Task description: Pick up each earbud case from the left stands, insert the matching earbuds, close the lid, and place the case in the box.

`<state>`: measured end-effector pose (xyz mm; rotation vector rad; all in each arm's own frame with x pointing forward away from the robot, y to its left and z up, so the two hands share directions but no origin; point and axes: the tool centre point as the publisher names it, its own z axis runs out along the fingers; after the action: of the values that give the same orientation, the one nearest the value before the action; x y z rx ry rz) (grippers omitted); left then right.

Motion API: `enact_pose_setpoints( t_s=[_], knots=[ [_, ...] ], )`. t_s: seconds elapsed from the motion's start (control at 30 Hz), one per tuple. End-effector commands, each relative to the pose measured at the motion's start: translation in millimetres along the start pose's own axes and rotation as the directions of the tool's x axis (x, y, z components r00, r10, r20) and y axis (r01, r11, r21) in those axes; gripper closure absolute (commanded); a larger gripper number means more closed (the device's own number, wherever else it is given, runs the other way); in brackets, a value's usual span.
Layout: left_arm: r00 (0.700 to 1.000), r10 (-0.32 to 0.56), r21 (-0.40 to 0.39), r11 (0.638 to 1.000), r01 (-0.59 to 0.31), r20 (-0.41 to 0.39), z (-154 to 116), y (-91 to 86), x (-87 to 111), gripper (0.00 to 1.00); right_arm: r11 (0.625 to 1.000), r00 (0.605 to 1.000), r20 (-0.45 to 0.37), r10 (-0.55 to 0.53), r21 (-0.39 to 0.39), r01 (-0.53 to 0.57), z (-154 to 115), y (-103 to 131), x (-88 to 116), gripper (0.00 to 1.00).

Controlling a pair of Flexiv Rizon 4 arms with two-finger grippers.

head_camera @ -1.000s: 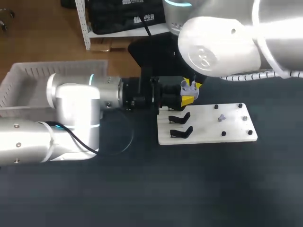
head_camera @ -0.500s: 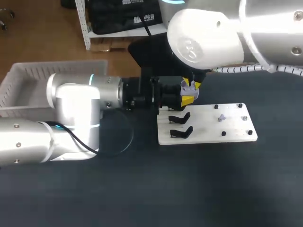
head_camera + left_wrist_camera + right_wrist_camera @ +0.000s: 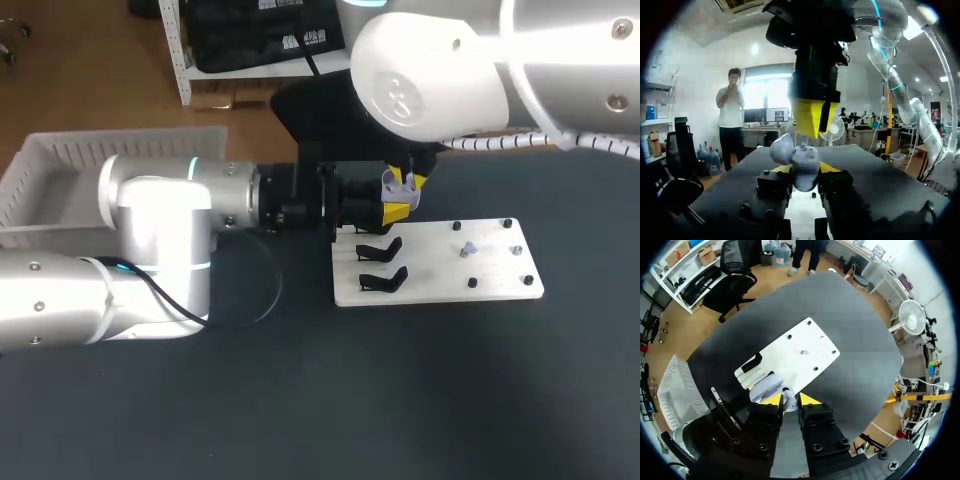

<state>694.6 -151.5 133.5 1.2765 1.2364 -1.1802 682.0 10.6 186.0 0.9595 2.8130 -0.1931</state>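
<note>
So the left gripper (image 3: 805, 169) is pinching the open lilac earbud case (image 3: 806, 164) just past the white board's (image 3: 490, 285) far-left corner, and the right gripper (image 3: 790, 400) is right above it, tips squeezed on what looks like an earbud (image 3: 788, 391). I'd come straight down, clear of the raised lid (image 3: 782, 148), and release only once it's seated. A second earbud (image 3: 467, 248) waits mid-board, empty black stands (image 3: 380, 250) sit on the board's left edge, and the box (image 3: 60, 170) is well left.
</note>
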Motion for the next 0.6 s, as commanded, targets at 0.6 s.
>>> enact_pose_setpoints(
  t_s=[0.6],
  knots=[
    [1.000,0.003,-0.006,1.000,-0.003,0.004,0.4,-1.4,0.8,1.00,1.000,1.000,-0.013,0.002,-0.006,-0.002,8.3,2.2,-1.0,1.00]
  ],
)
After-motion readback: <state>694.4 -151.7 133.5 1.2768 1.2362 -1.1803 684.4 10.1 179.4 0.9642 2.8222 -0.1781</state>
